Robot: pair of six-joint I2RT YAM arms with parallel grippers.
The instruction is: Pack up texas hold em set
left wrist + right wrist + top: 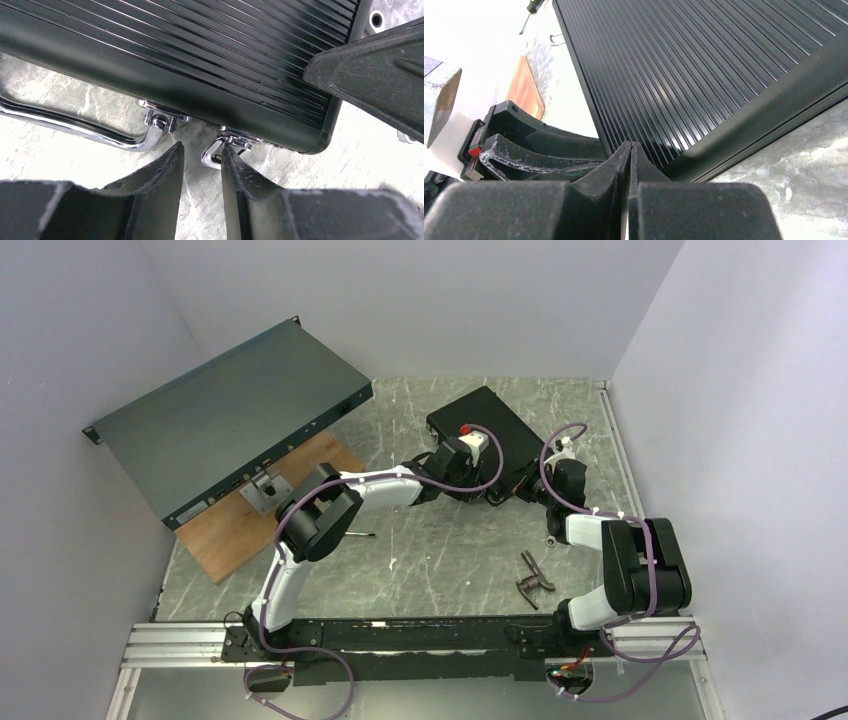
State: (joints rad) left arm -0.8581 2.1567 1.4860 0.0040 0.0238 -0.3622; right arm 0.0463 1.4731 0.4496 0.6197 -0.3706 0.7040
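Stiff, likely heavy briefcase (175,45) is being pressed by clenched right gripper (630,146), its slick chrome latch (216,155) being flanked by left gripper (200,147).

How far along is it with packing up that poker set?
Nearly done, it seems.
Done: the case lies closed, and no chips or cards show outside it.
In hand: the tips of the left claw flank a chrome latch on the case's front edge, while the shut right claw sits at the lid.
Left: snapping that latch down, I'd guess.
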